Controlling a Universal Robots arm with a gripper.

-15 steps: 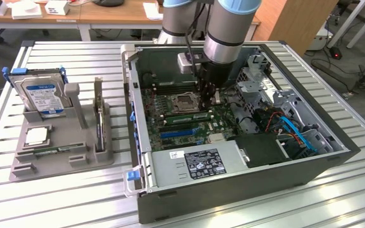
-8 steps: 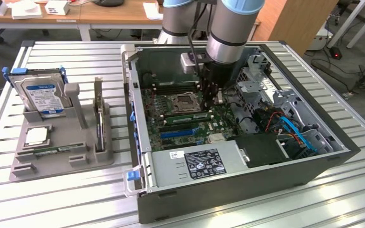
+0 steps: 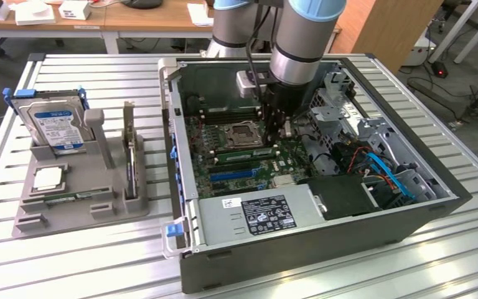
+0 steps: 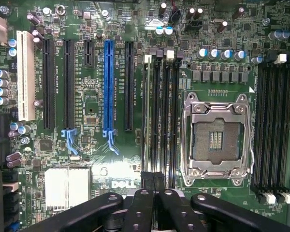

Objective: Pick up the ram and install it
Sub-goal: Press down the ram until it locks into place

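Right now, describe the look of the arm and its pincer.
The arm is a silver-grey metal tube with a pale blue joint cap above. A black cable runs down beside it past a small whitish box. The pincer is matte black, with curved outer links and round bolt heads at the pivots.

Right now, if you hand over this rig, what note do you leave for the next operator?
Gripper: shut, inside the PC case, over the memory slots beside the CPU socket.
Ram: a thin green stick, likely it, lies in the grey tray.
Done: one ram stick looks seated.
Left: install not confirmed.
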